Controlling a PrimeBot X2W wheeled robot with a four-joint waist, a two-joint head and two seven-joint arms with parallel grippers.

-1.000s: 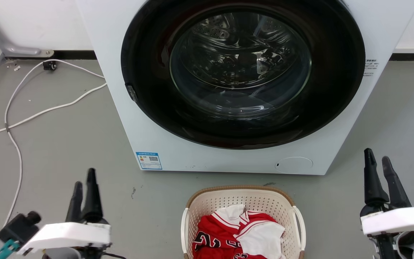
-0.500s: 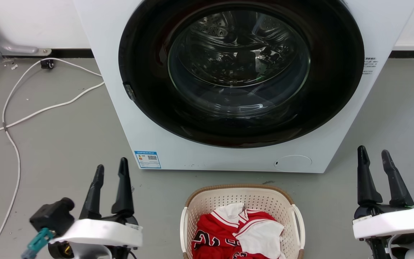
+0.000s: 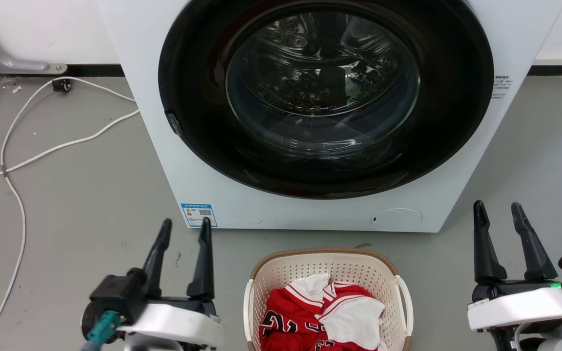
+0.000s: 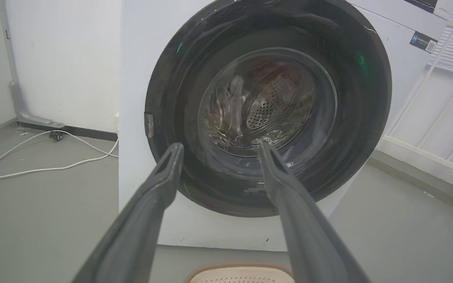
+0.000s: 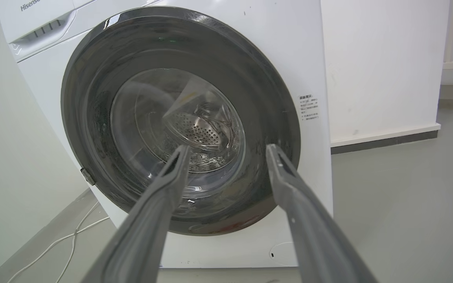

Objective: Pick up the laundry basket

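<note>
Both arms reach forward with fingers pointing at the washer (image 3: 188, 195): the left gripper (image 3: 186, 224) and right gripper (image 3: 497, 207) are each spread wide and hold nothing. The basket (image 3: 310, 270) sits on the floor between them, just before the washer, with red and white clothes (image 3: 305, 317) inside. Since a second ago the left gripper has swung in towards the basket, while the right has edged inward.

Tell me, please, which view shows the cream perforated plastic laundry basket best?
The head view: the cream perforated plastic laundry basket sits bottom centre, brown rim, both white handles and red-and-white clothes visible, near end cropped. The left wrist view catches a sliver of rim at its bottom edge.
</note>
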